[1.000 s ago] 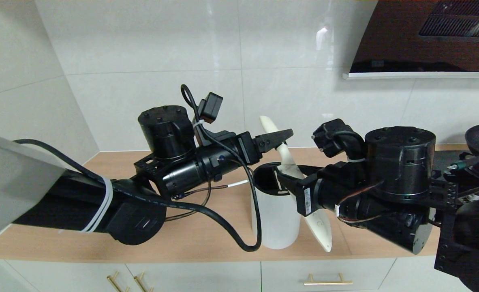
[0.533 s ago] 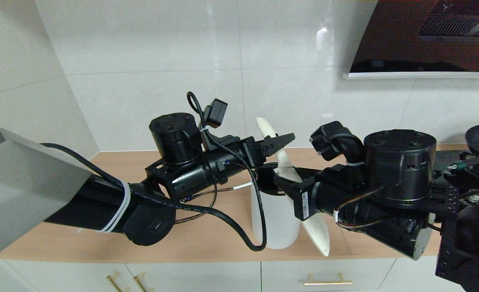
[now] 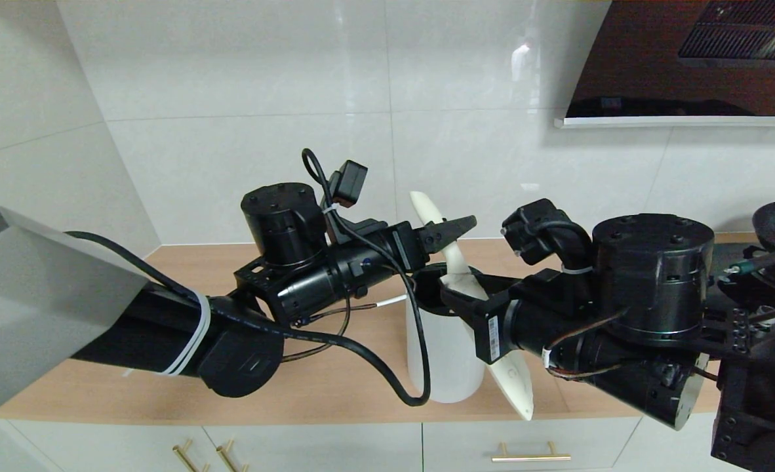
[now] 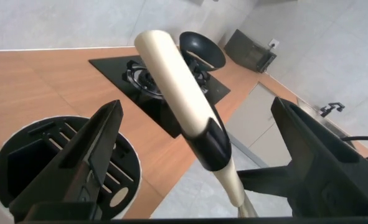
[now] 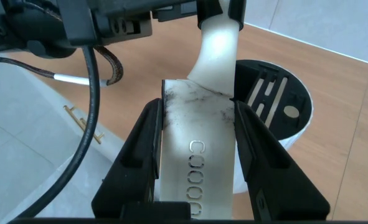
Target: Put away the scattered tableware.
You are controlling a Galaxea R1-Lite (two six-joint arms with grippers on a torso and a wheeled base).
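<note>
A white paddle (image 5: 199, 155) is pinched by the right gripper (image 5: 197, 106). Its handle, angled toward 11 o'clock, is flanked, seemingly untouched, by the spread jaws of the left gripper (image 4: 196, 106), above the holder (image 3: 446, 354).

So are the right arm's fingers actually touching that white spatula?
Touching. In the right wrist view, both fingers press against opposite edges of the white spatula.

The white paddle (image 5: 199, 155) carries a short row of raised characters (image 5: 199, 149) moulded into the flat of its blade. The row runs along the blade, and its far end passes out of sight at the picture's edge. A white sticker (image 3: 494, 330) with a barcode and fine print sits on the wrist of the right arm (image 3: 650, 282); the print is too small to read.
</note>
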